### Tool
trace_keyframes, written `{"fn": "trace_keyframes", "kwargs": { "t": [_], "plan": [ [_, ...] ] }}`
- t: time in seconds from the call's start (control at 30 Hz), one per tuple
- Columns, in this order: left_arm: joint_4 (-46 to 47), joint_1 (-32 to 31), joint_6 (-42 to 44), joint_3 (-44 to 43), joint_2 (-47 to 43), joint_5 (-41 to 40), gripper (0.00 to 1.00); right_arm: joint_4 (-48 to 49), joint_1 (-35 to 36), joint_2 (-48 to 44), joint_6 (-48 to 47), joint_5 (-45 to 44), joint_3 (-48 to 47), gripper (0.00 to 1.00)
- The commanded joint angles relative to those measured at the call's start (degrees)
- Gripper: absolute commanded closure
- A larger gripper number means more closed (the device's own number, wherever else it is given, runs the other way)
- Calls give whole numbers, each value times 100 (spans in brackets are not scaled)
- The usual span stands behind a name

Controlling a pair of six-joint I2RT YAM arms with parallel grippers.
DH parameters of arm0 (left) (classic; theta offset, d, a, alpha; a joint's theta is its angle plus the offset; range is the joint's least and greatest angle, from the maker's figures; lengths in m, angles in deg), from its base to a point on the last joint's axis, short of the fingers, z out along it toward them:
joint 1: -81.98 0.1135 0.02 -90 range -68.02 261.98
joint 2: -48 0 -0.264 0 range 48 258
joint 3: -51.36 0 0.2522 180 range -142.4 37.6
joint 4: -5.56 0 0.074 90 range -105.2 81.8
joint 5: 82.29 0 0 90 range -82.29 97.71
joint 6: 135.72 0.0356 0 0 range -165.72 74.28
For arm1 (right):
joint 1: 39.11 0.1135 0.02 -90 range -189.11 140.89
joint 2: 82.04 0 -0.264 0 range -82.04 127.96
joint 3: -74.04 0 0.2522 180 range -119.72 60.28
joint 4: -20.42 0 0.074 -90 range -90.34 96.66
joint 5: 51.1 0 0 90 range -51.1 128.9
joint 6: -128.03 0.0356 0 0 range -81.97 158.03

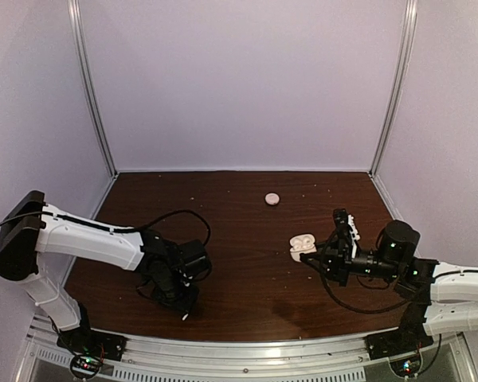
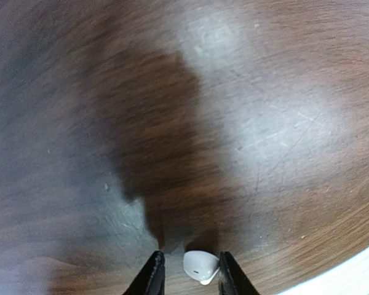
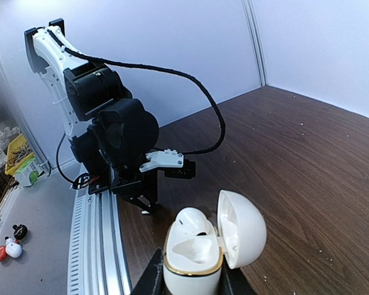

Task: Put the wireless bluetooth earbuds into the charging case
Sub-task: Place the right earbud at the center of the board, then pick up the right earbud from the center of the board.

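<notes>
from here i'd put the job at roughly half done. the charging case (image 3: 197,251) sits open in my right pincer (image 3: 190,284), which is clamped on its lower body. its lid (image 3: 243,227) is swung out to one side. the case is over the right part of the desk (image 1: 247,274); i can't tell whether it rests on the wood. in the right wrist view the far well looks filled by a second earbud (image 3: 190,220), though i can't be sure, and the well nearer the camera looks bare.

the earbud (image 2: 200,264) i need next lies on the desk close to the near edge, left of its middle. my left pincer (image 2: 190,278) points down over it with the fingers a little apart, one on each side. a sliver of wood shows between the earbud and one finger, while the other finger is at or against it, so i read it as bracketed, not gripped.

what's left, as i judge it: close on that earbud, carry it across to the case, which is well apart from it, seat it in the bare well and shut the lid.
</notes>
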Motion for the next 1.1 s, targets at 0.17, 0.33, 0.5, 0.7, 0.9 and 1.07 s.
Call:
{"fn": "trace_keyframes", "kwargs": {
  "t": [0.17,0.33,0.5,0.7,0.9,1.07],
  "plan": [
    [-491,-13,373,-610,438,201,63,123,-25,-268,-4,52,-127,100],
    [-516,-15,449,-692,576,325,67,130,-27,-293,8,33,-92,100],
    [-493,-27,479,-675,656,419,70,166,-26,-271,9,23,-69,100],
    [-367,-160,424,-596,751,544,76,185,-25,-277,8,17,-52,100],
    [-337,-251,372,-608,838,593,82,176,-25,-297,21,13,-41,100],
    [-313,-246,327,-676,740,441,87,175,-26,-304,21,-3,-25,100]
  ]
}}
